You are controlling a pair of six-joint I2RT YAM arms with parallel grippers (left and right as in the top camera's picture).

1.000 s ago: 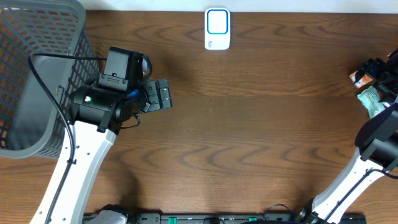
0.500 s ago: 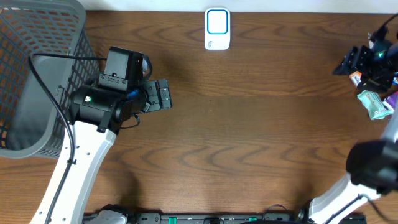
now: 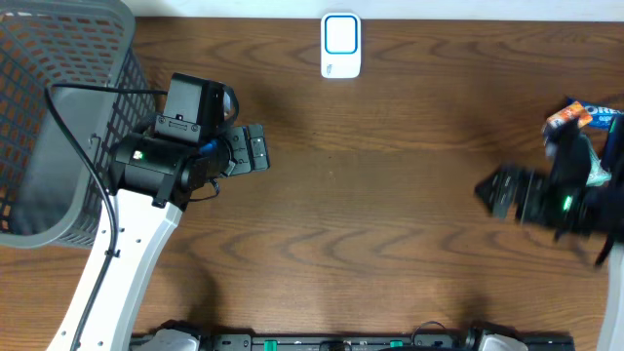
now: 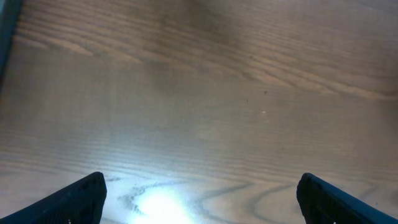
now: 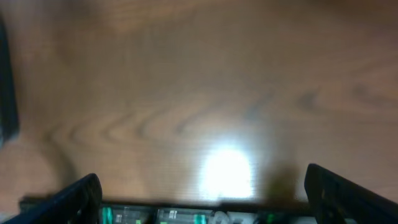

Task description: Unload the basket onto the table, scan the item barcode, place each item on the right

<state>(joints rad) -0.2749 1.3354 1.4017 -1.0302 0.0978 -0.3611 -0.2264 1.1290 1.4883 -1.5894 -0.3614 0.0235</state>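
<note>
You have a blue and an orange snack packet (image 3: 585,115) at the far right edge of the brown wooden counter (image 3: 390,214). A pale green packet (image 3: 597,174) lies just beside them, partly covered by the right arm. The right gripper (image 3: 492,192), blurred, hangs over bare wood left of the packets, jaws apart and empty. Your left gripper (image 3: 258,149) is likewise spread and empty, near the grey mesh basket (image 3: 68,15). The white scanner with a blue-framed window (image 3: 340,44) lies at the far edge, well apart from both grippers.

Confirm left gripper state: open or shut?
Open. Left wrist view: the left gripper has its fingers wide apart, with only bare table between them.
</note>
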